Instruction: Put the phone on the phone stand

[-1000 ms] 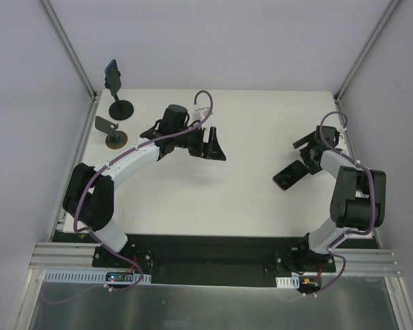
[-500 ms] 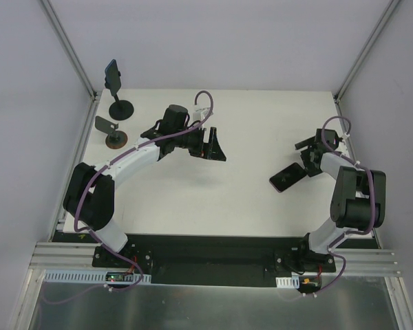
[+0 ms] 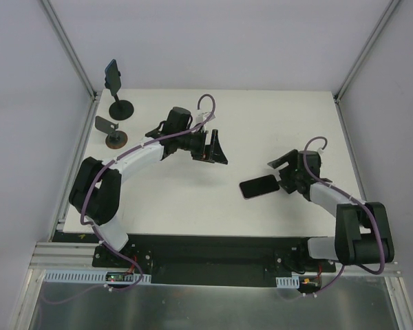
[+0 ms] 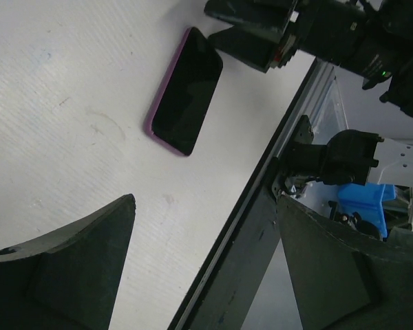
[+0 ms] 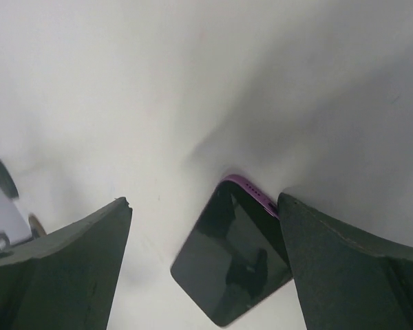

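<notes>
Looking down, I see the phone stand (image 3: 121, 108) at the far left corner of the table (image 3: 193, 199). My left gripper (image 3: 215, 148) hangs spread wide, holding nothing. My right gripper (image 3: 281, 175) is spread too, a pink-rimmed phone (image 3: 259, 185) lying flat at its fingertips.

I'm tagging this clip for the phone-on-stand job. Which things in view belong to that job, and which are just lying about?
Part of the job:
- pink-rimmed phone, lying flat
- black phone stand

Just lying about:
- brown-based stand
</notes>
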You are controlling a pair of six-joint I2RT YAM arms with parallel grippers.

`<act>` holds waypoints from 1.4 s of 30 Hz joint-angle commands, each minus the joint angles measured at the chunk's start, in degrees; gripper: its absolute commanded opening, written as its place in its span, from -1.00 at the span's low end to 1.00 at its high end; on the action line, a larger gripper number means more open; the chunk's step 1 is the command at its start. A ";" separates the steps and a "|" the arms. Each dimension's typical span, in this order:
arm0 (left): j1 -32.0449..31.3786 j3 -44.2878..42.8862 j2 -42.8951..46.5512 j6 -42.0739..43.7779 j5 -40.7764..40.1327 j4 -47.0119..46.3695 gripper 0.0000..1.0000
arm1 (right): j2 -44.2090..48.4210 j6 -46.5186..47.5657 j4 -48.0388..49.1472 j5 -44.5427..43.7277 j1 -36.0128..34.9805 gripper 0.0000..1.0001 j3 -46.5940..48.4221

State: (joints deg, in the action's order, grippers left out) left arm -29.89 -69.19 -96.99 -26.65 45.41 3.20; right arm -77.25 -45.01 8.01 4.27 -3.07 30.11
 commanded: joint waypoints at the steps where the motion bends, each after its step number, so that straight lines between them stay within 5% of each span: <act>1: 0.45 -0.86 0.05 -1.47 2.41 -2.94 0.63 | 4.11 -1.66 -2.56 3.64 -7.19 0.81 -6.45; 9: 0.53 -0.77 0.66 -1.29 2.32 -2.85 0.63 | 11.42 2.29 -0.63 11.63 -12.13 0.80 -10.60; 13: 0.45 -0.51 0.58 -2.08 1.70 -2.94 0.63 | 14.94 14.82 -4.81 14.36 -13.80 0.84 -7.44; 20: 0.62 -0.51 0.84 -2.79 1.79 -2.94 0.61 | 9.76 16.63 -2.22 25.87 -21.00 0.86 -3.22; 26: 1.32 0.02 3.12 -2.17 0.47 -2.85 0.62 | 12.12 22.93 -7.90 19.93 -30.85 0.86 2.66; 31: 2.29 0.19 4.53 -1.82 0.12 -2.85 0.62 | 18.02 47.57 -24.52 2.42 -30.59 0.93 8.90; 35: 3.08 0.28 5.23 -1.82 0.38 -2.94 0.62 | 7.14 58.36 -40.60 4.31 -26.30 0.93 24.51; 42: 3.87 0.72 5.58 -0.77 0.03 -3.11 0.62 | -6.84 64.08 -39.13 12.07 -22.06 0.93 29.56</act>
State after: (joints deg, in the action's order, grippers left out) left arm -26.52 -69.08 -93.80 -28.99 45.78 1.69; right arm -79.05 11.84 -25.26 12.47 -25.54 57.87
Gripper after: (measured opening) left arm 0.812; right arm 0.966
